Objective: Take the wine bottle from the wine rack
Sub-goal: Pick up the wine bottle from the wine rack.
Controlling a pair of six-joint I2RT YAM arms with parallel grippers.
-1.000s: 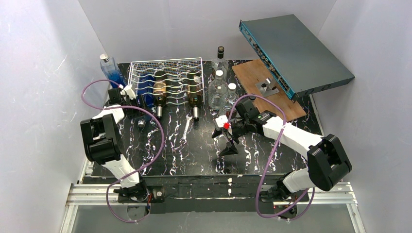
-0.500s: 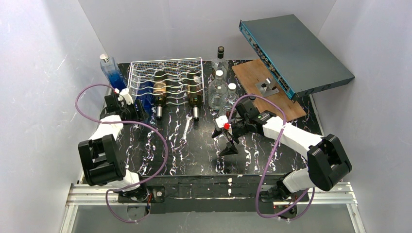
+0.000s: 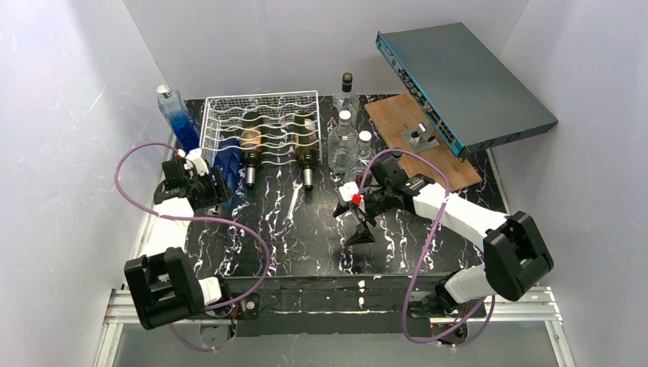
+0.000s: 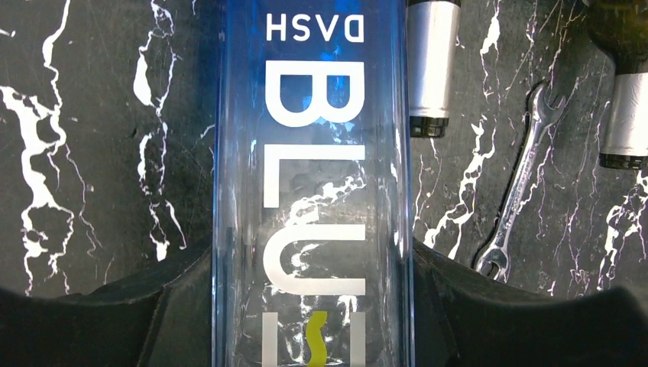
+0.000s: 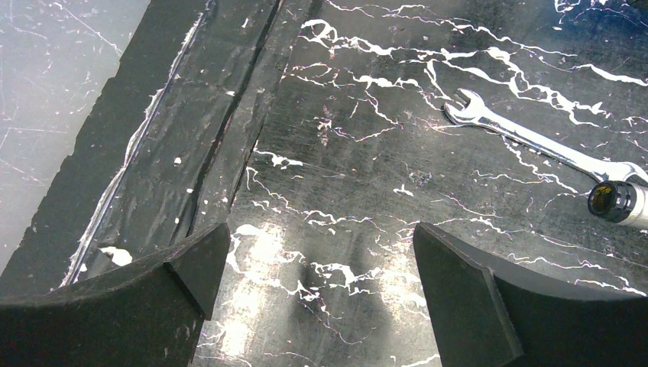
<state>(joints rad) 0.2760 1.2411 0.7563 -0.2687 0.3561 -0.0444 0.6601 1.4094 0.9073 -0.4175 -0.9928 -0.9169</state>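
The wine bottle [image 4: 313, 153] is clear blue glass with white lettering. It lies lengthwise between the black fingers [image 4: 115, 313] of my left gripper [image 4: 313, 306], which is shut on it. From above, the left gripper [image 3: 216, 183] sits at the table's left, and the blue bottle [image 3: 228, 159] reaches to the front edge of the wine rack [image 3: 264, 103]. Two dark bottles [image 3: 251, 145] [image 3: 306, 145] lie in the silver wire rack, necks pointing toward me. My right gripper [image 3: 359, 222] hangs open over bare table at centre right, nothing between its fingers [image 5: 474, 298].
A wrench [image 3: 293, 200] lies in front of the rack. A blue square bottle [image 3: 176, 115] stands left of it, and clear bottles [image 3: 344, 130] stand to its right. A wooden board [image 3: 416, 141] and a tilted grey box [image 3: 466, 76] are at the back right.
My left arm has drawn back toward the near left, pulling the blue bottle out of the rack's left row. The right arm has stayed put.
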